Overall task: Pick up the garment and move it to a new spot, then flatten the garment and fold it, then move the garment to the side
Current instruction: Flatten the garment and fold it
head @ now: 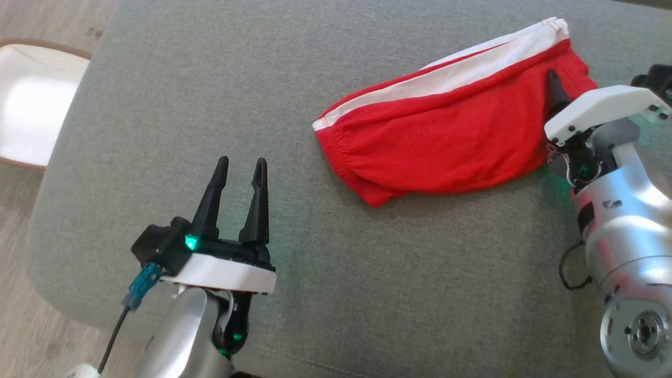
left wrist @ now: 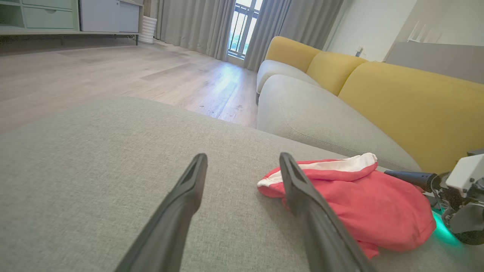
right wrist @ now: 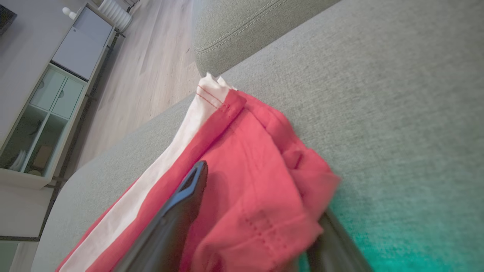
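Note:
The garment (head: 436,136), red shorts with a white side stripe, lies bunched on the grey cushion (head: 367,294) at the upper right. It also appears as the garment (left wrist: 370,204) in the left wrist view. My right gripper (head: 560,90) sits at its right end with jaws wide. One finger (right wrist: 189,189) rests on top of the garment (right wrist: 257,162), and red fabric is bunched between the fingers and covers the other fingertip. My left gripper (head: 241,163) stands open and empty over bare cushion, well left of the shorts; its own view shows the left gripper (left wrist: 242,158) the same way.
The cushion's rounded left edge drops to wooden floor (head: 21,210), where a white brown-rimmed object (head: 31,105) lies. A grey sofa seat (left wrist: 310,113) with yellow backrests (left wrist: 397,102) stands beyond the cushion. A low cabinet (left wrist: 75,15) lines the far wall.

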### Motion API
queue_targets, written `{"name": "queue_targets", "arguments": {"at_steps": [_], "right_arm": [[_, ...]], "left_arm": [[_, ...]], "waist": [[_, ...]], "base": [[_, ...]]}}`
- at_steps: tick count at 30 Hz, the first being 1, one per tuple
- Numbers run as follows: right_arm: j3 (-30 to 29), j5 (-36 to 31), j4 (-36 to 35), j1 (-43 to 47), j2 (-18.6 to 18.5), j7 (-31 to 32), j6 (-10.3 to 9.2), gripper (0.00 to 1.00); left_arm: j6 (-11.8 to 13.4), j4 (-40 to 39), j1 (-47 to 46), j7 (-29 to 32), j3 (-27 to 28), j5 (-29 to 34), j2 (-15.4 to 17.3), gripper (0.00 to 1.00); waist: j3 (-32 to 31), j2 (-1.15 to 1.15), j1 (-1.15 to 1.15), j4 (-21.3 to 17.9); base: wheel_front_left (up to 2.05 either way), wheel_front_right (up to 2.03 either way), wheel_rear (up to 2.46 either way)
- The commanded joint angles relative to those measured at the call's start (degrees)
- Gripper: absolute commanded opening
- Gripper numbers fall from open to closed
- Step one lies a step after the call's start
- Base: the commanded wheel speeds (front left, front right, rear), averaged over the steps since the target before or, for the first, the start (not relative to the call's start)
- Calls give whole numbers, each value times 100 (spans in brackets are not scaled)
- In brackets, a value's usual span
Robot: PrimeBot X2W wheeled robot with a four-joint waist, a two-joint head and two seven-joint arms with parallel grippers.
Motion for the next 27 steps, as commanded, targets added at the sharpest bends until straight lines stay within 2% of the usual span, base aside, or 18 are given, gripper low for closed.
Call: {"name": "queue_targets", "arguments": {"at_steps": [1,6,11,19,27], "right_arm": [[66,2,158,101,262,121,-4,0],[319,205,215,-34,264,-115,-4,0],[479,463,228,-50,264,-643,-4,0],[263,706,135,281,232,-1511,-4,0],[101,1042,-413,1093,223,-1834,-4,0]], "left_arm": [[-34,-170,-151,-29,187,0,44,100],[-34,-141,-192,-29,229,43,44,100],[-34,-149,-119,-29,399,67,44,100],[-34,-131,73,-29,517,172,44,100],[-34,-152,340,-29,575,276,44,100]], "waist": [[-5,0,0,-43],[0,0,0,-157],[-71,0,0,-316],[-443,0,0,-627],[-801,0,0,-1060]], "base": [[0,0,0],[0,0,0],[0,0,0],[0,0,0],[0,0,0]]}}
